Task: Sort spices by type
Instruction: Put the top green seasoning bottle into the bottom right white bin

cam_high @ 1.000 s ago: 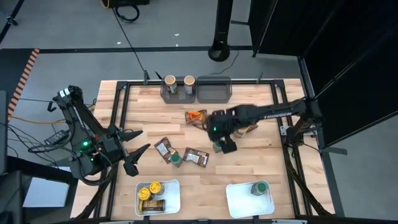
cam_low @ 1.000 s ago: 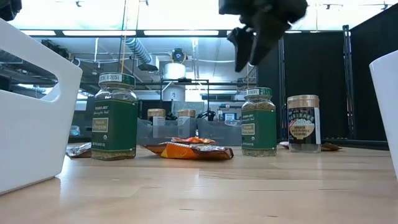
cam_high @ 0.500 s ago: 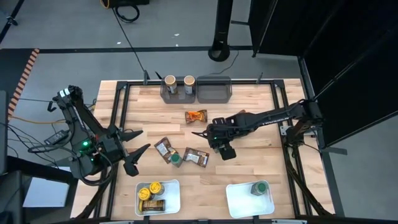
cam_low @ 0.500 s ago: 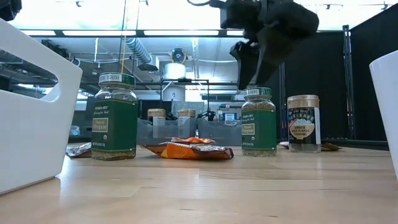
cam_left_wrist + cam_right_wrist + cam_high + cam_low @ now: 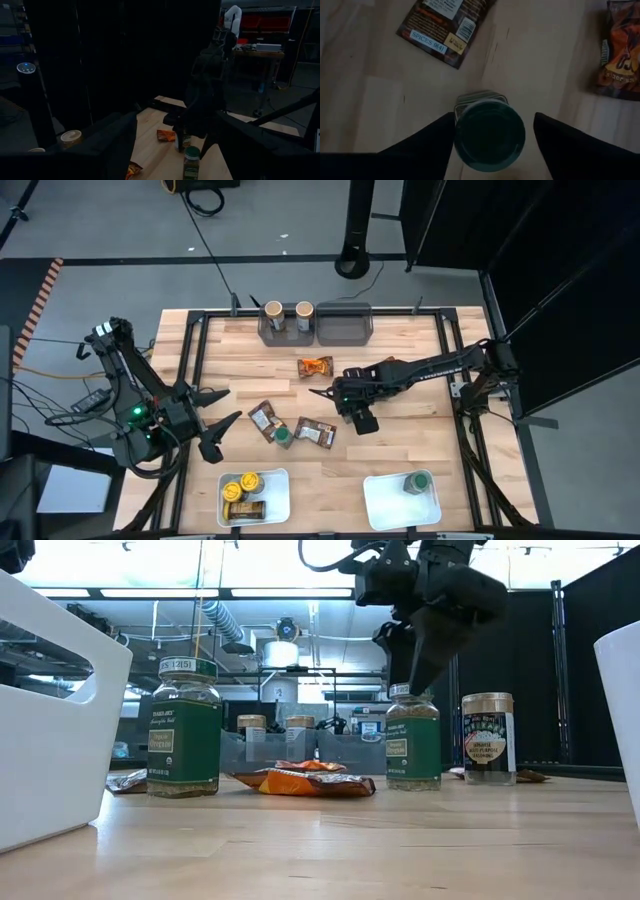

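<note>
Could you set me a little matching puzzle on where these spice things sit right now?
Things:
1. orange flat packet
2. tan-lidded round jars
3. yellow-lidded round jars
4. green-lidded round jar in the right wrist view

Places:
A. in the left white tray
B. between the open right claw fingers
C. in the grey bin
D. flat on the wooden table

Pairs: 1-D, 2-C, 3-A, 4-B
</note>
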Robot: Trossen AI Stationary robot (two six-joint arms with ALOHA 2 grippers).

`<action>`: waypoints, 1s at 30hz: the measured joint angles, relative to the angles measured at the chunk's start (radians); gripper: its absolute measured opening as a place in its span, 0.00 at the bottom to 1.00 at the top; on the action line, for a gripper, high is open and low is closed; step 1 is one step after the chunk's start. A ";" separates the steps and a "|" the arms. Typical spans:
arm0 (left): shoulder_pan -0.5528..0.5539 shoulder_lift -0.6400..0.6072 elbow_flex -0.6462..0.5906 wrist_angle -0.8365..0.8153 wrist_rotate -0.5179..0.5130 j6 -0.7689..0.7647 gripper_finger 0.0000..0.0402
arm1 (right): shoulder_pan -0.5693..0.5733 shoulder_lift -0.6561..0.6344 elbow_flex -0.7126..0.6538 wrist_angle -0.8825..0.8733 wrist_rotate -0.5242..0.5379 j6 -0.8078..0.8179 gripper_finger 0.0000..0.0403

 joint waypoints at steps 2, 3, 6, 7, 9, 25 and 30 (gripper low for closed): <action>0.000 0.000 0.000 0.000 0.000 0.000 0.67 | 0.000 0.000 0.000 -0.001 -0.001 0.000 0.63; 0.000 0.000 0.000 0.000 0.000 0.000 0.67 | 0.000 0.000 0.000 -0.003 -0.001 0.000 0.59; 0.000 0.000 0.000 -0.008 0.000 0.000 0.67 | 0.000 -0.001 0.001 -0.004 -0.004 -0.004 0.48; 0.000 0.000 0.000 -0.008 0.000 0.000 0.67 | 0.000 -0.002 0.002 -0.001 0.004 -0.006 0.47; 0.000 0.000 0.000 -0.008 0.000 0.000 0.67 | -0.002 -0.005 0.003 -0.004 0.009 0.000 0.38; 0.000 0.000 0.000 -0.013 0.011 0.000 0.67 | -0.007 0.001 0.000 -0.046 -0.063 0.114 0.08; 0.000 0.000 0.000 -0.014 0.011 -0.004 0.67 | -0.018 0.001 0.000 -0.127 -0.191 0.275 0.28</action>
